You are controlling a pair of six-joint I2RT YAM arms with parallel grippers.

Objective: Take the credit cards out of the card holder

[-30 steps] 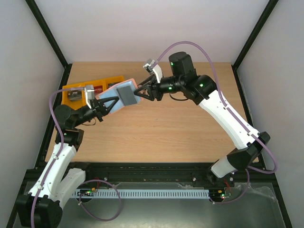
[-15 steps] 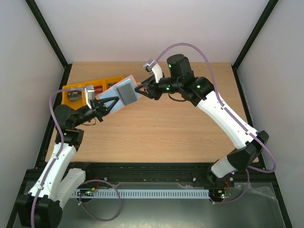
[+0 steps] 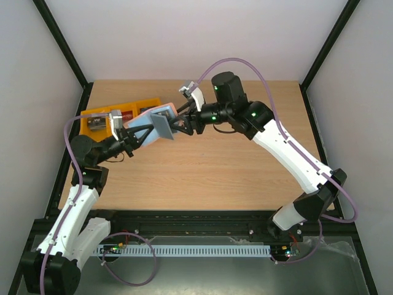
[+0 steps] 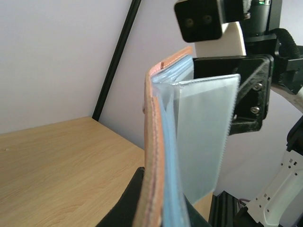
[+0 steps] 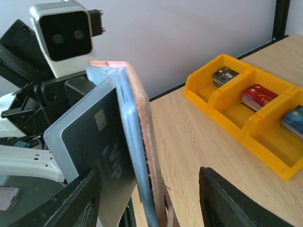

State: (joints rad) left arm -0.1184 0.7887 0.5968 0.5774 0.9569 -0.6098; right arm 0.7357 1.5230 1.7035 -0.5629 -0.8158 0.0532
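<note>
My left gripper (image 3: pixel 142 132) is shut on the card holder (image 3: pixel 158 114) and holds it above the table at the back left. In the left wrist view the card holder (image 4: pixel 154 156) stands edge-on, with a tan outside and a blue inside. A pale sleeve (image 4: pixel 203 137) fans off it. A dark grey credit card (image 5: pixel 102 151) marked VIP sticks out on the holder's blue side; it also shows in the top view (image 3: pixel 163 128). My right gripper (image 3: pixel 177 125) is open. Its jaws straddle the card holder (image 5: pixel 142 142) and the card, and its left finger (image 5: pixel 78 203) is next to the card.
A yellow three-compartment tray (image 5: pixel 227 113) lies on the table at the back left (image 3: pixel 98 115). It holds dark cards (image 5: pixel 224 74), red cards (image 5: pixel 258 96) and blue cards (image 5: pixel 293 120). Black frame posts stand at the table's corners.
My right gripper has shifted slightly, and its jaws have opened a little wider. The grey card has turned from flat-on to a slant, seen from above. The left arm has barely moved.
</note>
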